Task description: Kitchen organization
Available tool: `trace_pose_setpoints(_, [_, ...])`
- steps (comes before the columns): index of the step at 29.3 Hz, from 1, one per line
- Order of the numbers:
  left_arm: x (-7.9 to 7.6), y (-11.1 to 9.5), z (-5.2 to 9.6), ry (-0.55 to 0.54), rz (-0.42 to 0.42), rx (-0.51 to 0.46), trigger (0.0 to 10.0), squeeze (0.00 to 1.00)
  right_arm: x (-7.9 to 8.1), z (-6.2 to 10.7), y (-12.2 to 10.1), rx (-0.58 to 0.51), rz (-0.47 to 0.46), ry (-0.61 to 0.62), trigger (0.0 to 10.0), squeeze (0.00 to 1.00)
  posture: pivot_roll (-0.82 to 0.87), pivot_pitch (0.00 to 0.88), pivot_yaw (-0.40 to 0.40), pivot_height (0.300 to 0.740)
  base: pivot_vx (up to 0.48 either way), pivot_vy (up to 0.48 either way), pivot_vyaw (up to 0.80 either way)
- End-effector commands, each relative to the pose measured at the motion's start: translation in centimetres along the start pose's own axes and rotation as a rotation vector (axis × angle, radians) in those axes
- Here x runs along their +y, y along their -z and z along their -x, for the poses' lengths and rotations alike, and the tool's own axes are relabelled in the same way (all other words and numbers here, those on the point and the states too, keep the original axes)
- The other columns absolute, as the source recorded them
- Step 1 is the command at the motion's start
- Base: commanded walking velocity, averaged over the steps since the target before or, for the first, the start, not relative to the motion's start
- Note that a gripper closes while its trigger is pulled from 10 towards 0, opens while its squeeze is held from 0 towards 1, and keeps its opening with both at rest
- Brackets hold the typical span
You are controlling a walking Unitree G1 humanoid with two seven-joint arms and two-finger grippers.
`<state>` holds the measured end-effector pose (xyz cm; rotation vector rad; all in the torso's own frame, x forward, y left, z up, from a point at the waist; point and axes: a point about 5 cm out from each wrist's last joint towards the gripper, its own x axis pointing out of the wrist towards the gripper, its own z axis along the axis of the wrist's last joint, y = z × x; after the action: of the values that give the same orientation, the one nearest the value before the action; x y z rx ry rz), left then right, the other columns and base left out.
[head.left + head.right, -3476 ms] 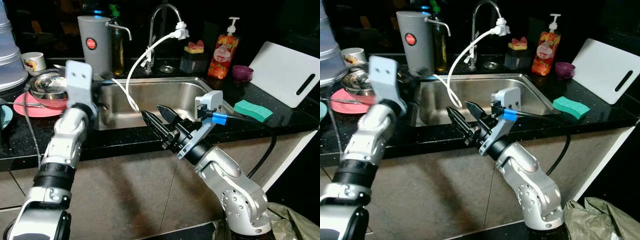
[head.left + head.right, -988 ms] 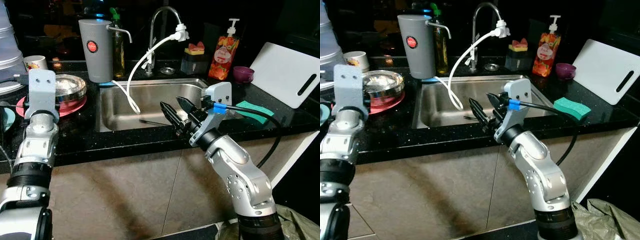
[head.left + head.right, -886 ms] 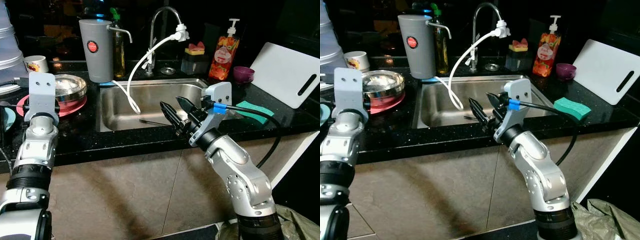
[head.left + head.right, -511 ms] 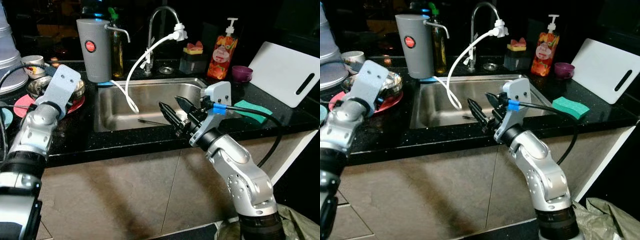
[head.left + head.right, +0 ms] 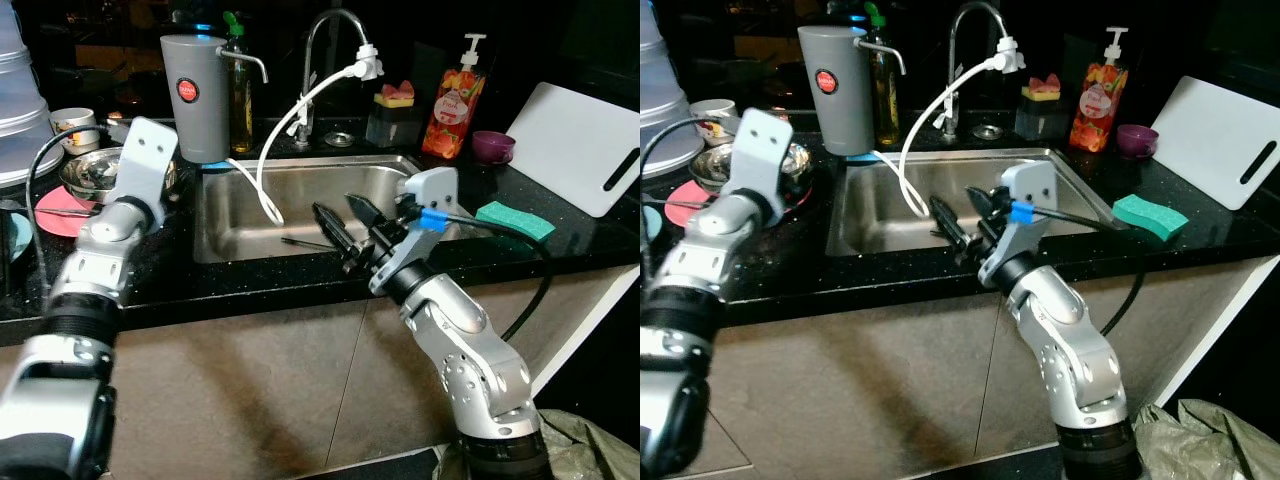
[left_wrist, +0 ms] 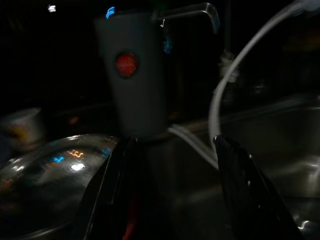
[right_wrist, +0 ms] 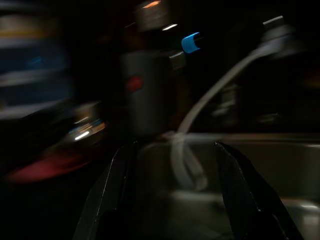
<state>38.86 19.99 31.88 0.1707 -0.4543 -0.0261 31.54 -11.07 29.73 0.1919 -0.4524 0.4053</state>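
Since the earlier frames: left arm shifted slightly over the counter; right arm shifted slightly toward the sink.

Left gripper (image 6: 170, 190): fingers parted, empty, above the steel bowl (image 5: 92, 172) on the pink plate (image 5: 60, 213), facing the grey dispenser (image 5: 194, 95).

Right gripper (image 5: 338, 222): fingers spread, empty, over the sink (image 5: 240, 200) front rim, near the white hose (image 5: 262, 190).

Green sponge (image 5: 514, 220): on the counter, right of the sink.

1. The left arm's wrist (image 5: 140, 175) now leans toward the grey water filter (image 5: 195, 95), over the steel bowl (image 5: 95, 172).
2. The right gripper (image 5: 340, 225), fingers still apart, sits slightly further over the sink (image 5: 300, 190).
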Motion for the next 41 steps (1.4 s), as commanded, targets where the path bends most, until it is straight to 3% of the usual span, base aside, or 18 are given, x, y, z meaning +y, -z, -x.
trace_pose_setpoints(1, [-0.3,-0.6,0.6,-0.012,0.081,-0.058,10.0,0.00,-1.1,0.2,-0.3,-0.032,0.036,0.075,10.0,0.00,0.01,0.106,-0.027,0.740,0.000,0.000,0.00])
trace_pose_setpoints(3, [-1.5,-1.2,1.2,0.022,0.147,-0.108,10.0,0.00,-1.5,0.4,-0.6,-0.051,0.064,0.104,10.0,0.00,0.01,0.107,-0.026,0.740,0.000,0.000,0.00])
trace_pose_setpoints(5, [-2.2,-1.6,1.6,0.053,0.154,-0.131,10.0,0.00,-1.7,0.5,-0.7,-0.059,0.078,0.124,10.0,0.00,0.01,0.107,-0.029,0.740,0.000,0.000,0.00])
trace_pose_setpoints(9, [-5.2,-2.7,3.1,0.142,0.224,-0.172,10.0,0.00,-2.6,1.0,-2.2,-0.131,0.192,0.220,10.0,0.00,0.00,0.112,-0.030,0.740,0.000,0.000,0.00])
trace_pose_setpoints(11, [-5.2,-2.7,3.1,0.142,0.224,-0.172,10.0,0.00,-2.6,1.0,-2.2,-0.131,0.192,0.220,10.0,0.00,0.00,0.112,-0.030,0.740,0.000,0.000,0.00])
trace_pose_setpoints(13, [-6.1,-3.2,4.1,0.160,0.244,-0.191,10.0,0.00,-3.1,1.2,-3.2,-0.172,0.234,0.247,10.0,0.00,0.00,0.116,-0.031,0.740,0.000,0.000,0.00])
trace_pose_setpoints(20, [-6.1,-2.5,4.5,0.164,0.205,-0.169,10.0,0.00,-3.6,1.5,-3.6,-0.184,0.245,0.263,10.0,0.00,-0.01,0.119,-0.032,0.740,0.000,0.000,0.00])
trace_pose_setpoints(24, [-6.1,-1.9,5.3,0.174,0.123,-0.153,10.0,0.00,-3.8,1.8,-3.0,-0.161,0.239,0.268,10.0,0.00,-0.01,0.127,-0.036,0.740,0.000,0.000,0.00])
trace_pose_setpoints(29, [-6.0,-1.7,5.9,0.164,0.080,-0.132,10.0,0.00,-4.0,2.2,-2.4,-0.140,0.232,0.272,10.0,0.00,-0.01,0.127,-0.036,0.740,0.000,0.000,0.00])
trace_pose_setpoints(41, [-5.3,-2.3,5.6,0.115,0.089,-0.150,10.0,0.00,-3.9,1.9,-2.3,-0.146,0.246,0.271,10.0,0.00,0.00,0.129,-0.035,0.740,0.000,0.000,0.00])
